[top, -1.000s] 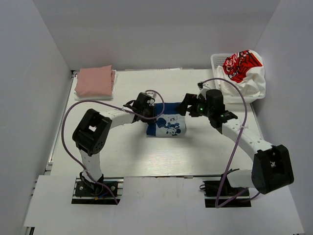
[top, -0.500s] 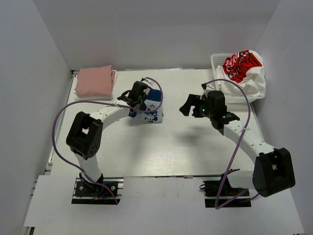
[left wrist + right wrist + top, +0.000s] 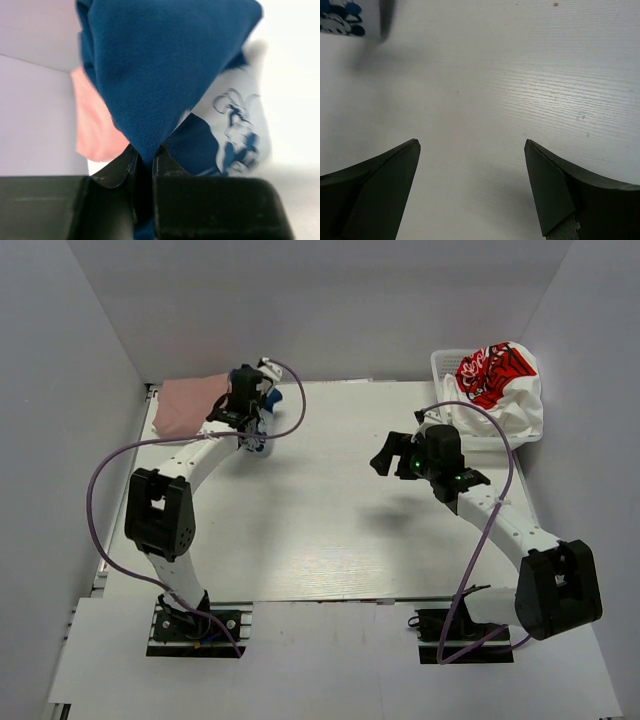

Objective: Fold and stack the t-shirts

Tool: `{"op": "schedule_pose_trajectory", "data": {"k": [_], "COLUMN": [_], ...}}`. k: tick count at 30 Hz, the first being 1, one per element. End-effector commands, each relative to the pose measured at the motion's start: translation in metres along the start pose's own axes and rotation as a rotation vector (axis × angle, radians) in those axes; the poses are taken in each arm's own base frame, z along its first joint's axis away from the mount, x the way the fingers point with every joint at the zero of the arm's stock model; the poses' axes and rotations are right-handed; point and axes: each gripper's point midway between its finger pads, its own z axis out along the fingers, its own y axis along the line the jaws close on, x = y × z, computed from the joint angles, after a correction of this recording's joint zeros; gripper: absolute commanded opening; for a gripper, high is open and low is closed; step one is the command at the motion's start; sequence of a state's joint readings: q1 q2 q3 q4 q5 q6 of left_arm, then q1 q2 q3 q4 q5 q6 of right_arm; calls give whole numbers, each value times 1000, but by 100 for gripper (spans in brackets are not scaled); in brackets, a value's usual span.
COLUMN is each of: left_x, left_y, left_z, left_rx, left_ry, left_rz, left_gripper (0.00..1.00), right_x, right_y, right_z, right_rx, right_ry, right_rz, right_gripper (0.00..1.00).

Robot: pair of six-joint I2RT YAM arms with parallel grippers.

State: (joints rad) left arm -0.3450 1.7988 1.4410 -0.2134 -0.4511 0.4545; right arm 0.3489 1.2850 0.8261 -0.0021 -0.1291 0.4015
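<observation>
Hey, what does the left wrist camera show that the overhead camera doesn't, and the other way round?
Only the left wrist view shows the grip itself: the left fingers pinched shut on a fold of the navy shirt. Only the overhead view shows the right fingers open above the table, and the basket at the far right with a white shirt with red print piled in it. Both show the navy shirt's white-and-blue print and the pink shirt close by.

Left claw (image 3: 145, 152) with navy tee (image 3: 165, 65), from mid-table to beside the pink tee (image 3: 185, 405).
</observation>
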Motion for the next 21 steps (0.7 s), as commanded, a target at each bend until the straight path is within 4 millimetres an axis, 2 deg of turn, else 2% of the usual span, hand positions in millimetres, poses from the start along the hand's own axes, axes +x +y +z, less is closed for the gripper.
{"op": "schedule_pose_trajectory", "data": {"k": [1, 2, 3, 4, 5, 6, 7, 8, 10, 11, 12, 13, 14, 16, 17, 18, 20, 21], "left_x": [-41, -39, -48, -51, -47, -53, -49, -56, -53, -58, -58, -55, -52, -41, -42, -27, -18, -5], "left_y": [52, 52, 62, 63, 74, 75, 79, 96, 96, 109, 110, 117, 110, 120, 125, 127, 132, 138], "left_z": [-9, -2, -1, 1, 7, 12, 17, 18, 32, 32, 36, 41, 46, 55, 54, 67, 71, 78], "left_rx": [-53, -43, -60, -63, -82, -84, -76, -100, -78, -93, -72, -76, -56, -66, -68, -60, -50, -49], "left_ry": [-112, -102, -116, -121, -109, -113, -99, -108, -88, -88, -91, -89, -86, -73, -81, -54, -38, -21], "left_rz": [-38, -37, -49, -52, -62, -64, -64, -80, -85, -94, -95, -102, -98, -109, -114, -117, -123, -142], "left_gripper": [0, 0, 0, 0, 0, 0, 0, 0, 0, 0, 0, 0, 0, 0, 0, 0, 0, 0], "right_x": [-3, -5, -5, -7, -8, -7, -10, -8, -9, -7, -9, -8, -9, -7, -8, -5, -8, -6], "right_y": [-6, -5, -7, -8, -9, -9, -5, -7, -4, -5, -4, -3, -4, -4, -5, -5, -5, -6], "right_z": [3, 3, 3, 4, 4, 6, 6, 8, 11, 13, 14, 15, 16, 18, 19, 21, 21, 23], "right_rx": [21, 22, 27, 36, 38, 43, 27, 27, 13, 18, 14, 12, 13, 16, 17, 20, 20, 23], "right_ry": [-15, -20, -19, -26, -27, -26, -33, -28, -22, -14, -15, -11, -9, 0, 0, 10, 11, 18], "right_rz": [-20, -20, -19, -19, -14, -9, -13, -4, -2, 2, 5, 6, 4, 8, 9, 13, 12, 15], "right_gripper": [91, 91, 91, 91, 91, 91, 91, 91, 91, 91, 91, 91, 91, 91, 91, 91, 91, 91]}}
